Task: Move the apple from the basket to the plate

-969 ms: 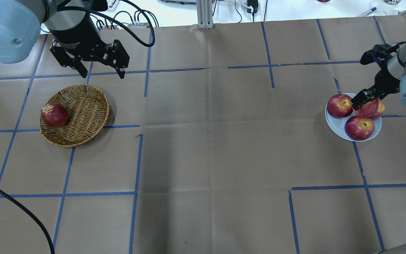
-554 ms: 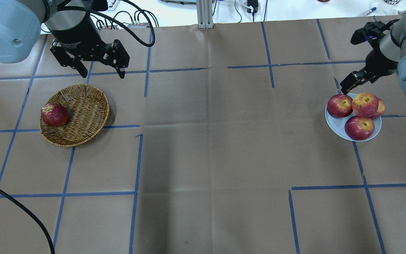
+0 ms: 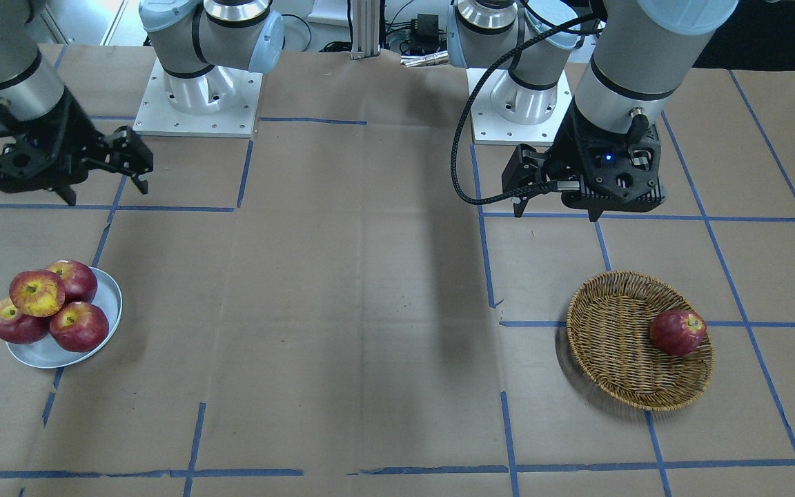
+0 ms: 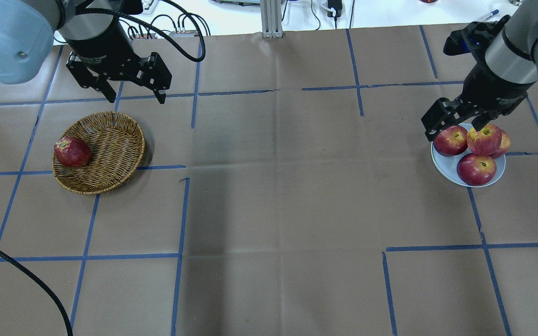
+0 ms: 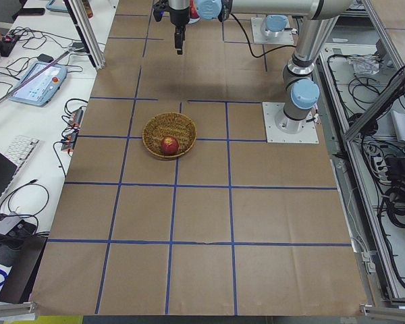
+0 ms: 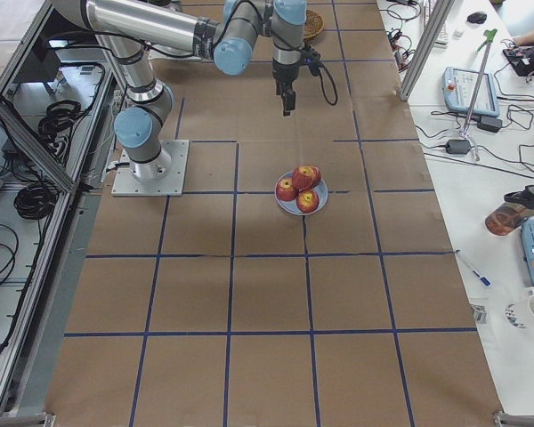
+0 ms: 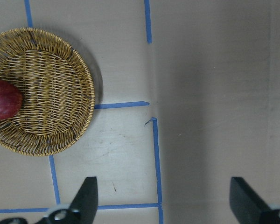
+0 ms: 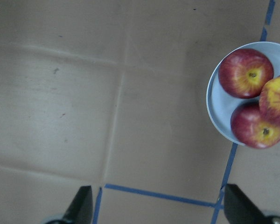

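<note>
Placement step looks finished: the apple (image 4: 484, 139), the yellow-streaked one, sits on the plate (image 4: 442, 164) at the desk's (image 4: 278, 186) right end, perched on top of three darker red apples (image 4: 476, 169) rather than on the plate's own surface. You'll see the right end effector (image 3: 105, 195) released, jaws spread wide and holding nothing; the right wrist view shows both fingers far apart with only bare desk between them and the plate off to one side. That arm hangs above the desk just beyond the plate's far rim, wrist pointing straight down, clear of the fruit. Judgement: what's left is to take this arm up and away without brushing the pile, since the top apple looks lightly balanced and could roll off. The left end effector (image 4: 137, 100) is likewise released and empty, pointing down over the desk just beyond the far edge of the wicker basket (image 4: 110, 154). One dark red apple (image 4: 72, 152) lies in the basket against its left wall, untouched.
</note>
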`<state>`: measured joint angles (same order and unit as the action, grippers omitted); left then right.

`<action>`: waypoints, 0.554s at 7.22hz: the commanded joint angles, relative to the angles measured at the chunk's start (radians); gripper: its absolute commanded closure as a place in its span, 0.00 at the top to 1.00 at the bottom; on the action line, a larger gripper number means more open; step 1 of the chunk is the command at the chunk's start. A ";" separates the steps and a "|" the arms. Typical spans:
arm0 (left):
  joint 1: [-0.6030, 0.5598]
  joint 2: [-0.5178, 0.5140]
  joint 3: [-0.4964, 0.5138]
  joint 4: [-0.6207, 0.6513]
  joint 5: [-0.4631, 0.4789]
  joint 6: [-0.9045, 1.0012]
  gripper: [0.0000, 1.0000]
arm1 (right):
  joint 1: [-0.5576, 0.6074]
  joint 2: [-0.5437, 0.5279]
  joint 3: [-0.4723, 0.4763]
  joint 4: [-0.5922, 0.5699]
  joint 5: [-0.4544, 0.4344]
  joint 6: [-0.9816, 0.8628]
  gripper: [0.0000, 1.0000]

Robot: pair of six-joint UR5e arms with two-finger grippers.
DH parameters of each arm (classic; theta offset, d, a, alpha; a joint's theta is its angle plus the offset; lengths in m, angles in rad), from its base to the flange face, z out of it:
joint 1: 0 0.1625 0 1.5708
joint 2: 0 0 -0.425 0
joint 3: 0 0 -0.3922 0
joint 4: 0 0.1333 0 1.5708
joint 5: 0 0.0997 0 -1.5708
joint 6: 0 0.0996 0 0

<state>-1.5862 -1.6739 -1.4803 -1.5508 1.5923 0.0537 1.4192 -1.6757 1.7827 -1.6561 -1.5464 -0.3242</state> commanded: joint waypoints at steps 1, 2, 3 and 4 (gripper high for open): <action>0.000 -0.001 0.000 -0.002 0.000 0.000 0.99 | 0.146 -0.052 -0.003 0.067 -0.015 0.233 1.00; 0.000 0.002 0.000 -0.002 0.003 0.000 0.99 | 0.155 -0.047 -0.029 0.082 -0.017 0.308 1.00; 0.000 0.003 0.001 0.000 0.003 -0.002 0.99 | 0.156 -0.026 -0.086 0.138 -0.015 0.330 1.00; 0.000 0.003 0.003 0.000 0.003 -0.002 0.99 | 0.152 0.000 -0.121 0.150 -0.018 0.320 1.00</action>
<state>-1.5862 -1.6715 -1.4788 -1.5514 1.5949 0.0527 1.5694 -1.7026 1.7111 -1.5365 -1.5620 -0.0181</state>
